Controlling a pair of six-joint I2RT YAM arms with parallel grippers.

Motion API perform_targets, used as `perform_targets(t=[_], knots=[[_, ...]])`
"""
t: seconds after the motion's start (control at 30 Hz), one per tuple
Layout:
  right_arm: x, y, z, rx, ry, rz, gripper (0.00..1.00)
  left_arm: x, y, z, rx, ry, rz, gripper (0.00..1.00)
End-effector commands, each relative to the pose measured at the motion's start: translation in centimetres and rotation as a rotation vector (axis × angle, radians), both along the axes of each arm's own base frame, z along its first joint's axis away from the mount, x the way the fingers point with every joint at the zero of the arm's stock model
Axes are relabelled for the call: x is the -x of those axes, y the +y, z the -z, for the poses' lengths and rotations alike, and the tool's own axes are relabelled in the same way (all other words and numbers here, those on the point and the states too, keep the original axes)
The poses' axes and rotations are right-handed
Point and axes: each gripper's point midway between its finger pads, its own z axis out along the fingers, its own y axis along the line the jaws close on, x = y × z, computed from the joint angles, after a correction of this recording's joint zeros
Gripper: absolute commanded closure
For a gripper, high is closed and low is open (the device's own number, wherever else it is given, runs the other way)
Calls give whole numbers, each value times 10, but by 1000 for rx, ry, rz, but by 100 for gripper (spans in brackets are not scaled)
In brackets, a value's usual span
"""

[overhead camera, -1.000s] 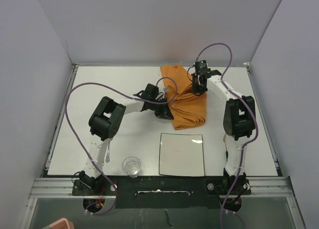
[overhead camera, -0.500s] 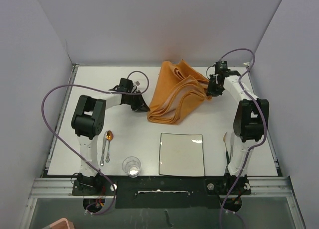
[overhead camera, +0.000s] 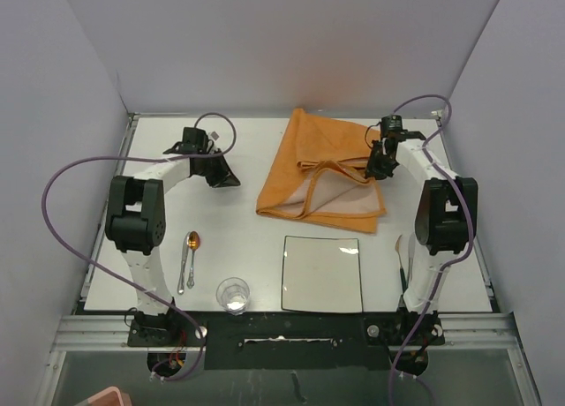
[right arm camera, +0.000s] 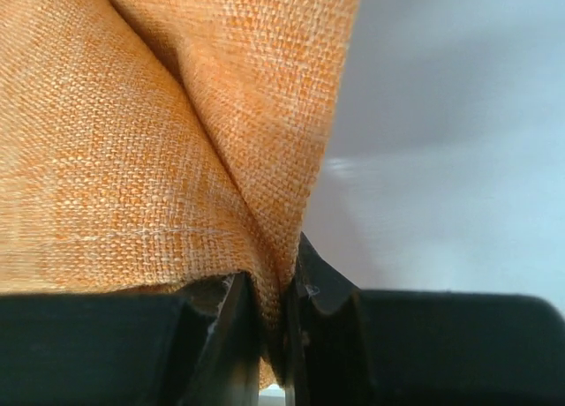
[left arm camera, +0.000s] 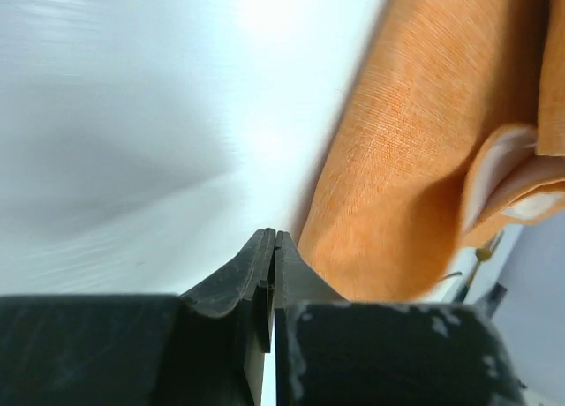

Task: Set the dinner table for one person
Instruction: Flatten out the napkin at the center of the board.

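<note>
The dinner table is a wide white top. An orange cloth lies partly unfolded at its far middle, a pale inner face showing. My right gripper is shut on the cloth's right edge; in the right wrist view the weave is pinched between the jaws of that gripper. My left gripper is left of the cloth and apart from it. In the left wrist view this gripper is shut on nothing, with the cloth just beyond.
A square white plate sits at the near middle. A clear glass stands left of it at the near edge. A spoon and another utensil lie at the left. A knife lies right of the plate.
My left gripper has moved left, off the cloth. My right gripper has drawn the cloth's edge to the right, and the cloth has spread wider and flatter.
</note>
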Motion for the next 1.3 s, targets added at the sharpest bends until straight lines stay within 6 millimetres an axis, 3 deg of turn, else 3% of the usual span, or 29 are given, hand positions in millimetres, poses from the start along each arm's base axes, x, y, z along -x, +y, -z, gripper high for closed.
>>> perform_targets(t=[0.0, 0.13, 0.3, 0.37, 0.57, 0.8, 0.93, 1.0, 1.17, 1.23, 1.27], knots=[[-16, -72, -49, 179, -155, 185, 100, -12, 55, -30, -127, -92, -108, 100], [-15, -74, -51, 182, -149, 215, 86, -13, 59, -39, -143, -115, -111, 100], [-19, -69, -57, 159, -172, 213, 19, -16, 57, -49, -125, -142, -104, 100], [-21, -65, -59, 158, -181, 200, 9, -18, 52, -55, -100, -166, -91, 100], [-22, -62, -72, 214, -215, 190, 7, -31, 19, -82, 54, -265, -47, 100], [-22, -65, -122, 233, -315, 252, 7, -46, -75, -136, 112, -448, 144, 100], [-23, -57, -136, 234, -344, 239, 7, -53, -113, -144, 173, -480, 167, 100], [-22, -54, -141, 234, -355, 233, 7, -53, -130, -138, 179, -475, 178, 100], [-21, -43, -150, 173, -391, 211, 11, -46, -157, -94, 146, -393, 200, 100], [-23, -27, -157, 126, -423, 169, 19, -41, -164, -67, 116, -346, 203, 100], [-24, -21, -161, 114, -438, 154, 31, -37, -167, -57, 109, -327, 208, 100]])
